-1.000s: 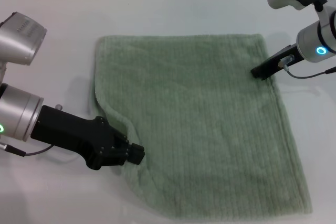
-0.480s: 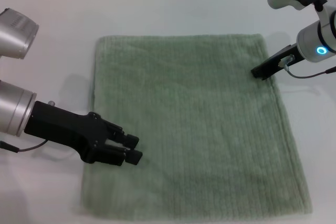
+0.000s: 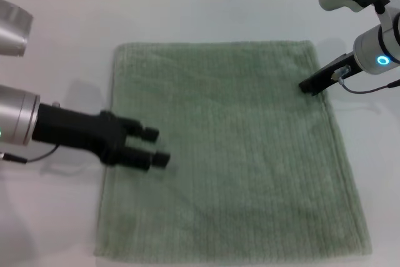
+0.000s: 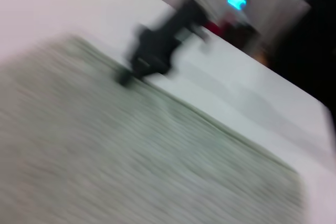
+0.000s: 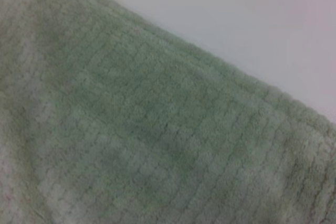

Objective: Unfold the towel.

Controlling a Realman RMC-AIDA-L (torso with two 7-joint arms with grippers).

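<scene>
The towel [image 3: 231, 154] lies spread flat on the white table [image 3: 187, 17], pale sage-green with fine ribs. My left gripper [image 3: 156, 147] is open and empty, hovering over the towel's left edge with its two fingers apart. My right gripper [image 3: 307, 85] sits at the towel's far right edge, its tip narrow and shut on the cloth there. The left wrist view shows the towel [image 4: 105, 156] blurred, with the right gripper [image 4: 134, 69] at its edge. The right wrist view is filled by the towel [image 5: 157, 129] and its border.
Bare white table surrounds the towel on the left, far side and right [image 3: 375, 154]. The towel's near edge runs close to the bottom of the head view.
The left gripper let go of the towel's folded near-left corner, opened, and shifted a little. That corner now lies flat. The right arm has not moved.
</scene>
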